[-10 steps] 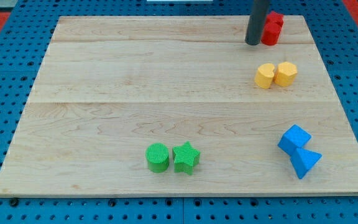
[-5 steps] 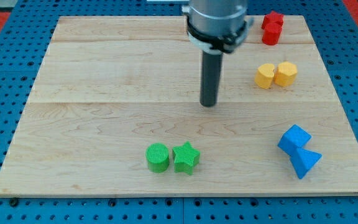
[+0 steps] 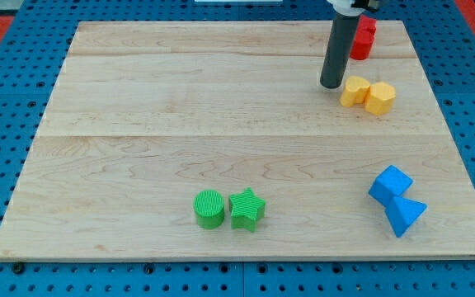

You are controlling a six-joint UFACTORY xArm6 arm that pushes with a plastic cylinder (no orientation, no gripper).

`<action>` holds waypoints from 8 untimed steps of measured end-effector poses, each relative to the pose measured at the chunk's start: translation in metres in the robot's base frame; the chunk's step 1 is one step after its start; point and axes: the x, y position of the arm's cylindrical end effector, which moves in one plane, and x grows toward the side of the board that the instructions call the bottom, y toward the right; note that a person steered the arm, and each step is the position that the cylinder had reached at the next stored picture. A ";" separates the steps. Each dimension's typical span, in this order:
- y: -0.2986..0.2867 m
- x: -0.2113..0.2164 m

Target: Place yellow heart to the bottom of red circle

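Just right of my tip [image 3: 331, 85] lies the yellow heart [image 3: 353, 91].

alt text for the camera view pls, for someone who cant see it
My tip rests on a wooden board just left of a yellow heart block touching a yellow hexagon block, with red blocks above them.
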 end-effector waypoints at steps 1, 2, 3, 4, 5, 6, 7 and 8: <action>-0.006 0.027; 0.006 0.056; 0.032 0.064; 0.052 0.038; 0.055 -0.002; 0.052 -0.008; 0.048 0.013; 0.035 0.029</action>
